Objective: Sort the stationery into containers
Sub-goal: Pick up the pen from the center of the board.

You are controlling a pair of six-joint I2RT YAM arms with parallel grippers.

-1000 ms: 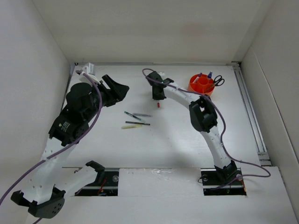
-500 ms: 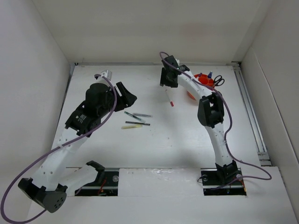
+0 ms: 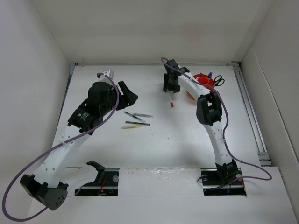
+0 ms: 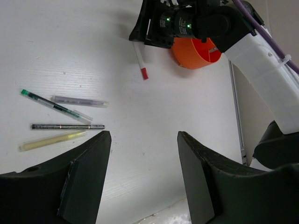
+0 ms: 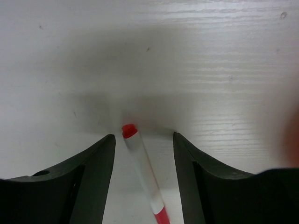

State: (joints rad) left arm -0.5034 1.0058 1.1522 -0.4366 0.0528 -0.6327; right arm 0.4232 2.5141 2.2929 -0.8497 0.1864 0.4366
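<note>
We straddle the red-tipped pen [image 5: 140, 163] by the far edge of the table [image 3: 154, 144].
Our right gripper [image 5: 142, 136] and left gripper [image 4: 144, 135] both show spread fingers; four pens [image 4: 67, 126] lie mid-table.

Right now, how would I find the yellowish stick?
On the white table, left of the orange cup, four thin items lie in a loose cluster. The stick is the one nearest the table's front edge, beside the black pen. It alone is pale yellow; the others are dark or grey.
</note>
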